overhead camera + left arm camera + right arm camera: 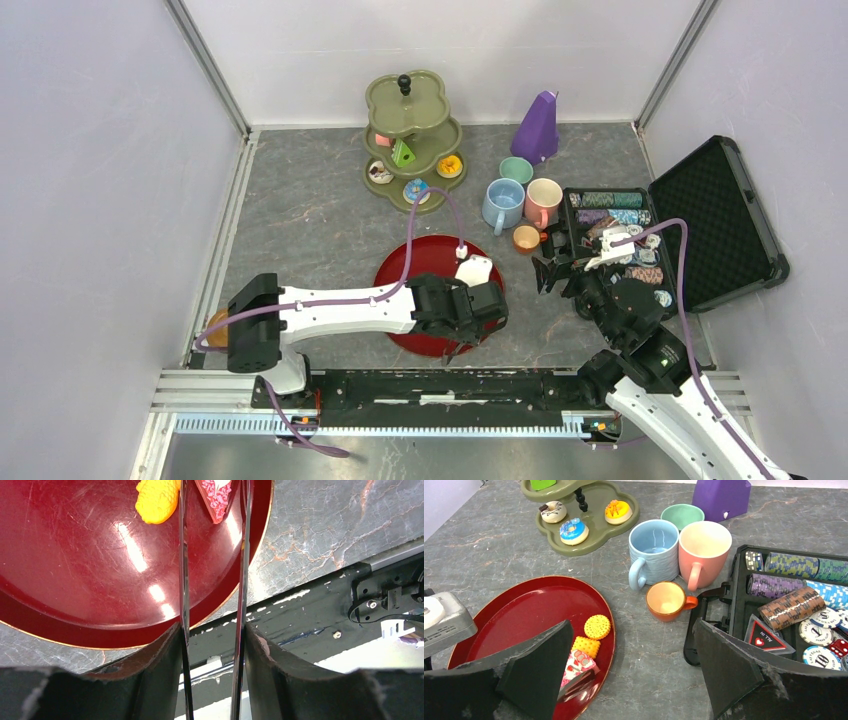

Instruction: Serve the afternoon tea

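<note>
My left gripper (478, 325) holds metal tongs (182, 555) over the right part of the red tray (410, 270). In the left wrist view (212, 630) the two tong blades stand either side of a pink cake slice (217, 497), next to an orange biscuit (157, 500). The right wrist view shows the slice (579, 665), a square biscuit (585, 646) and a round biscuit (597, 626) on the tray's right edge. My right gripper (633, 630) is open and empty above the table. The blue mug (654, 550), pink mug (704, 547), green mug (682, 516) and orange cup (667, 600) stand together.
A green tiered stand (408, 140) at the back holds donuts (573, 531) and small cakes. A purple metronome (537, 128) stands behind the mugs. An open black case (700, 220) with poker chips (791, 607) lies at the right. The rail runs along the near edge.
</note>
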`<state>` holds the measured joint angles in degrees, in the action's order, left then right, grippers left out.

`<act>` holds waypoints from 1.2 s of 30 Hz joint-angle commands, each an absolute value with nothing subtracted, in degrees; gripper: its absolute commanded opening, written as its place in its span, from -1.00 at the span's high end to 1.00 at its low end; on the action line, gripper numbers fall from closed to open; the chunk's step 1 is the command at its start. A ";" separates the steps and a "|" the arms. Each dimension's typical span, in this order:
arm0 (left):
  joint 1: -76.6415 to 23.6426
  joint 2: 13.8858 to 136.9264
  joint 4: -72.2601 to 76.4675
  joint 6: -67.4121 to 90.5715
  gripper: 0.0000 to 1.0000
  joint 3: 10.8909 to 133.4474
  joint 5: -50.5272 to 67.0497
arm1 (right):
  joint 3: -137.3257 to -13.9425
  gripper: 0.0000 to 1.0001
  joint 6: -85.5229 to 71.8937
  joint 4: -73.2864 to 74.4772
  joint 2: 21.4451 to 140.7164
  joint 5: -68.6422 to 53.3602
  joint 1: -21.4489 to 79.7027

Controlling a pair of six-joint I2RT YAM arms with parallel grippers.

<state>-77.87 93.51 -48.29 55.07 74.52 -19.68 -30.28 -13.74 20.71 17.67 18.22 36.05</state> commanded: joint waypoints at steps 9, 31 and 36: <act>-78.16 93.36 -49.75 52.52 0.23 77.34 -24.64 | -31.55 -0.96 -14.18 19.97 18.80 18.70 36.17; -62.97 86.62 -50.81 31.01 0.41 89.37 -26.78 | -33.19 -0.96 -11.42 14.48 27.31 26.23 36.21; -55.19 93.78 -48.87 24.73 0.43 98.34 -25.84 | -35.57 -0.96 -10.99 13.89 29.44 27.24 36.18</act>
<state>-59.11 89.34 -52.64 33.58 91.35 -25.96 -31.38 -12.05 17.52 28.58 24.69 36.05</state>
